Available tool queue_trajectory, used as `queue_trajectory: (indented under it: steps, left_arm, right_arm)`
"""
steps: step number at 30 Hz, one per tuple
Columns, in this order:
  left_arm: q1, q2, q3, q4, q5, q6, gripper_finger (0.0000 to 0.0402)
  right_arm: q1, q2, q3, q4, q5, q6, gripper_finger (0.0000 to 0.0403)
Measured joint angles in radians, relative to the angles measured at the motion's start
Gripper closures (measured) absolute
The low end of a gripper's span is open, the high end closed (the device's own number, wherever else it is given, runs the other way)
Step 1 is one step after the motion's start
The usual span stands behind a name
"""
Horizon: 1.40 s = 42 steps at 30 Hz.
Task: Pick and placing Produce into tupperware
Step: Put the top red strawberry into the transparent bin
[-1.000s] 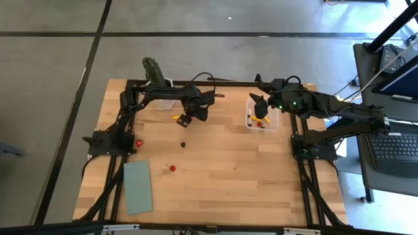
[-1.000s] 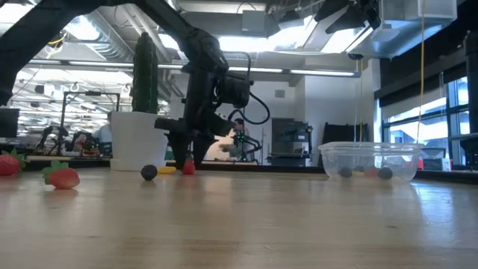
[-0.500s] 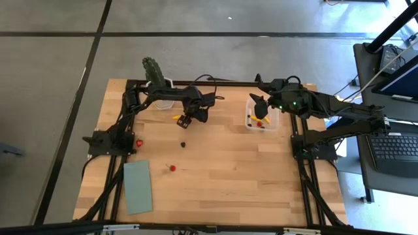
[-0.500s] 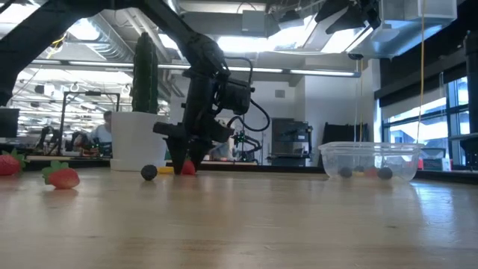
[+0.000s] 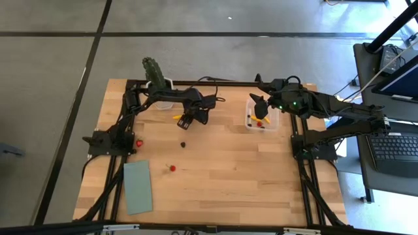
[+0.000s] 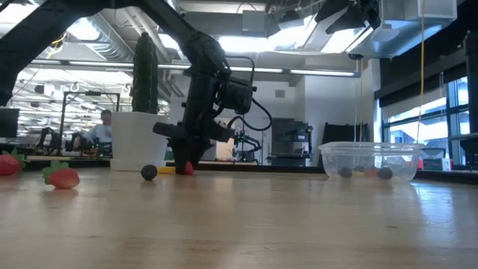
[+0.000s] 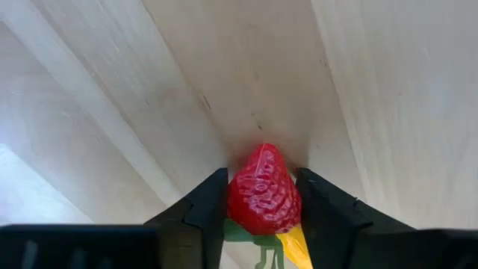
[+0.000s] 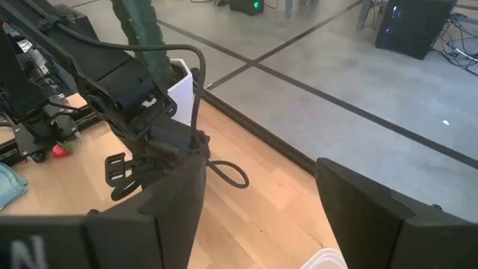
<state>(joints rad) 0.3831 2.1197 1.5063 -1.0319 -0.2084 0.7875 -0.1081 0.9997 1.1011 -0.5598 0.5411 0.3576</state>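
A strawberry (image 7: 262,190) is pinched by the left gripper (image 7: 261,196) on the surface; lifting toward the tupperware (image 5: 261,116) at three o'clock is needed.

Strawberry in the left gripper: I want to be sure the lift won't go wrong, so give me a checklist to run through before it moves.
1. Strawberry sits between the left gripper fingers: ok, a finger against each side.
2. Grip fully closed and firm: cannot tell.
3. Yellow piece beside the strawberry is clear of the fingers: cannot tell, it lies close under the berry.
4. Tupperware is lidless and has room: ok, only a few pieces inside.
5. Path to the tupperware is free: not ok, the right gripper hovers open over it.
6. Cactus pot is clear of the left arm: ok.
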Motion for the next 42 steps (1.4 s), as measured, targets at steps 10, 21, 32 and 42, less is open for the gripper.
queue_trajectory:
  steps: [10,21,32,42]
  left_arm:
    - [-0.013,0.005,0.084,-0.107,0.019,-0.023,0.0279]
    - [-0.013,0.002,0.471,-0.132,0.544,-0.139,0.0279]
    - [-0.02,0.024,0.518,0.693,0.569,-0.45,0.0279]
    - [-0.085,0.217,0.517,1.153,0.39,-0.706,0.0279]
  right_arm:
    - [0.0,0.0,0.0,0.0,0.0,0.0,0.0148]
    - [0.0,-0.011,0.0,0.001,0.001,-0.006,0.0148]
    - [0.0,-0.137,0.0,0.05,0.003,-0.043,0.0148]
    - [0.0,-0.198,0.002,0.062,0.002,-0.052,0.0148]
